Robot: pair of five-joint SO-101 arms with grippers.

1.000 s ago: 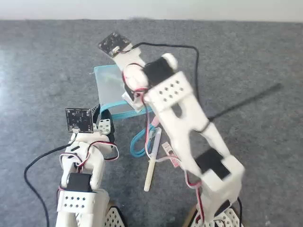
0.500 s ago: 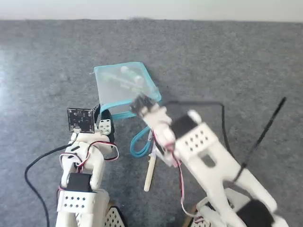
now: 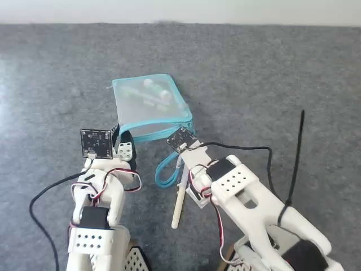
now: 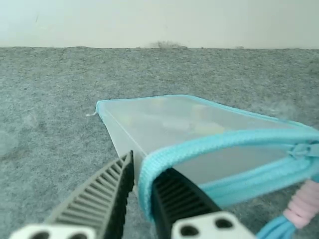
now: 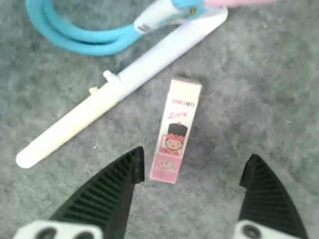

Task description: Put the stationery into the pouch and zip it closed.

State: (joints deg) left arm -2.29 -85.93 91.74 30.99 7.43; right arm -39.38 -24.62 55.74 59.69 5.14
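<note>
On grey carpet, the eraser lies between spread right fingers.

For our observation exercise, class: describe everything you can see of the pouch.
The pouch is frosted, see-through plastic edged with a turquoise zip band. It lies on the grey table, with pale green and white items visible inside. The left end effector pinches its zip edge; a turquoise strap loop trails from one corner.
</note>
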